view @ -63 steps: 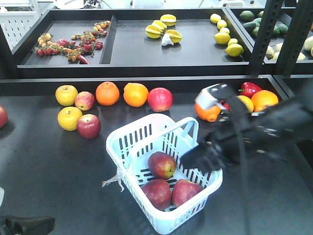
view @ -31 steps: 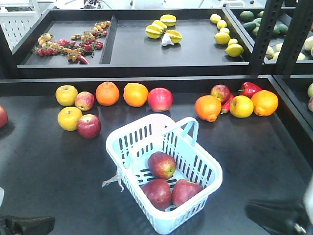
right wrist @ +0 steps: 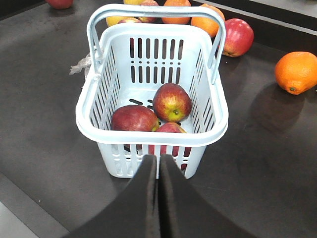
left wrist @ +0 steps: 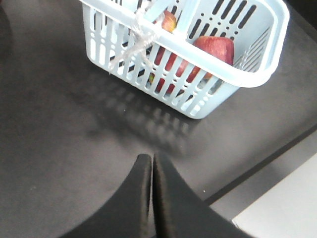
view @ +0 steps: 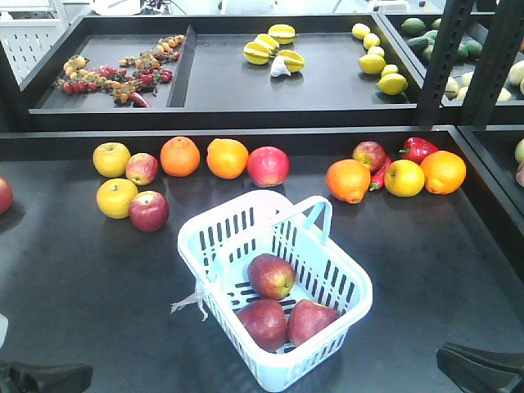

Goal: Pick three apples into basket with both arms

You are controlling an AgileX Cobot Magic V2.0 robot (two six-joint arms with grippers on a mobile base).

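The apples [view: 282, 303], three dark red ones, lie together in the near half of the pale blue basket [view: 246, 209], which stands on the dark table [view: 74, 278] near its middle; in the front view more fruit lines the far edge, among it four oranges [view: 203, 157] and yellow apples [view: 112, 159], while both arms show only as dark tips at the near corners

From the left wrist, the left gripper [left wrist: 152, 198] has its fingers pressed together on nothing, above bare table, well apart from the basket's string tag [left wrist: 132, 44]

From the right wrist, the right gripper [right wrist: 159, 198] is likewise closed and empty, just near of the basket rim, the three apples plainly inside

By my reading the picking is done and this is the retreat; nothing calls for another grasp, only for both arms to rest clear of the basket
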